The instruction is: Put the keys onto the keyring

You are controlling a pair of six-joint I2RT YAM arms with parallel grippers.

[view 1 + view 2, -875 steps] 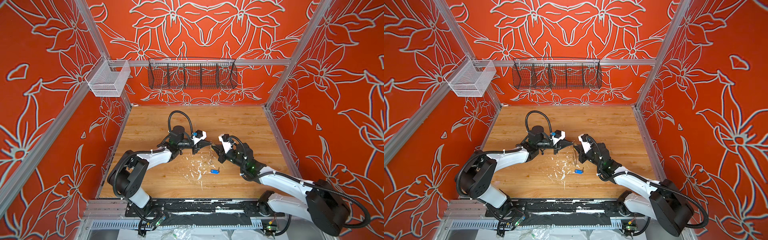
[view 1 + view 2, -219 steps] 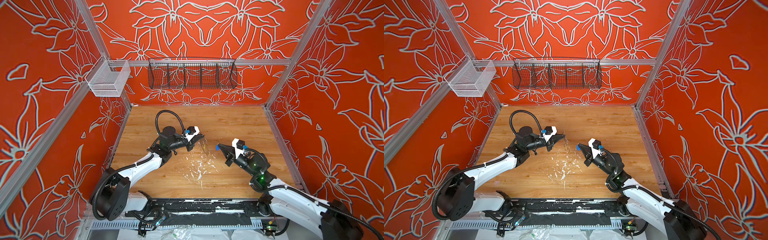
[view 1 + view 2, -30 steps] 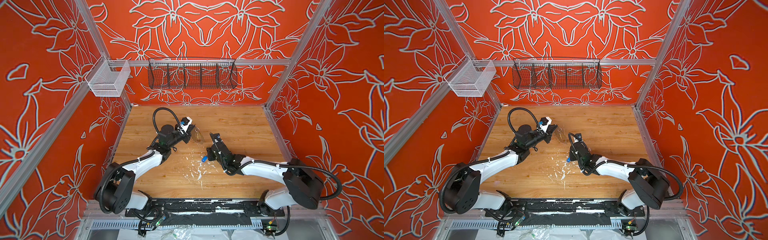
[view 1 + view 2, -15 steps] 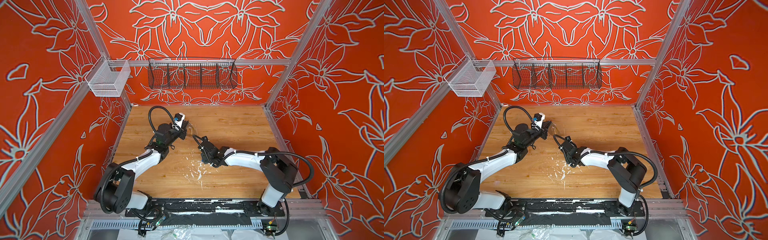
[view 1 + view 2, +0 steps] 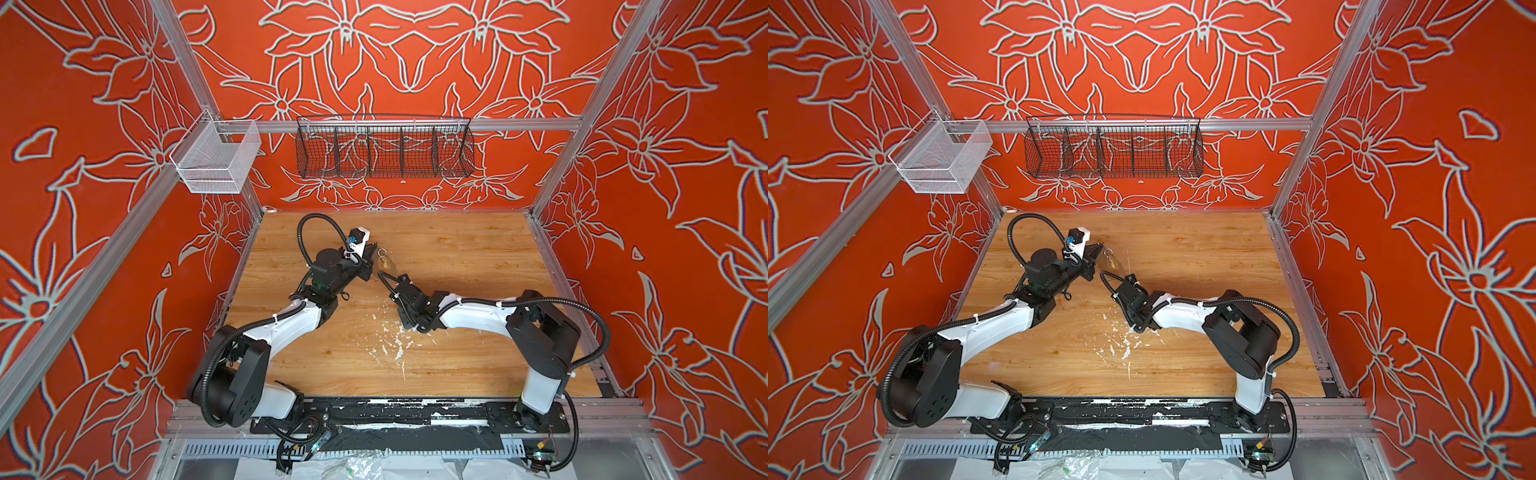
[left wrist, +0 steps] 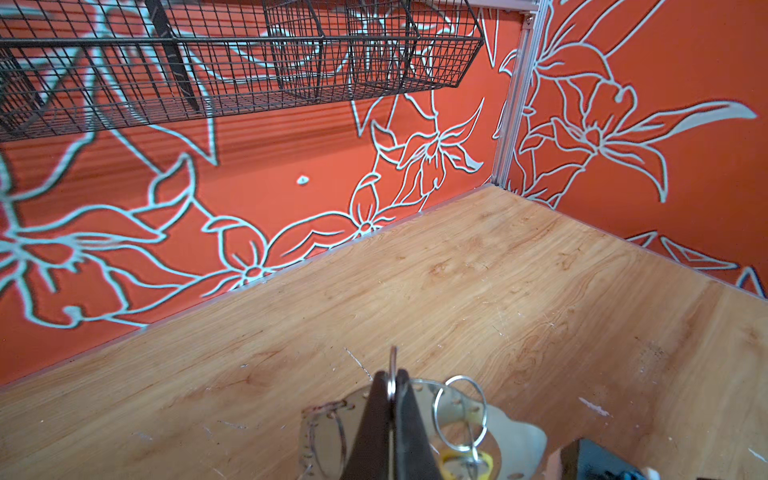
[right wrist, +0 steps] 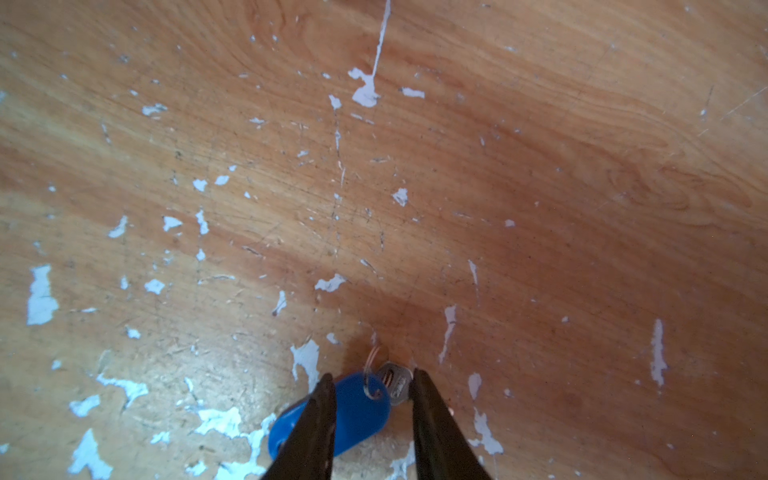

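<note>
In both top views the left gripper sits left of centre, in the upper half of the light wooden table. At its tip is the keyring, a flat grey ring-shaped metal plate edged with thin wire loops. The yellow-tagged key, small and metal with a plastic tag, dangles just below it. The right arm reaches in just below and right of them. Its claw is hidden under its own wrist, and the second key cannot be seen here.

In the left wrist view the left gripper is pressed fully together on a thin metal edge of the keyring. The yellow-tagged key appears to hang from a wire loop.

In the right wrist view the right gripper stands partway open and has nothing clamped. Its fingers straddle the blue-tagged key, which lies flat on the table with its blue oval plastic tag.

The key is likely light, stiff and slick, and it sits too low to pinch easily. Its tag can swing on the small split ring. The flat faces of the key's head look the safest hold, since gripping the smooth tag would leave the key free to swing.
</note>
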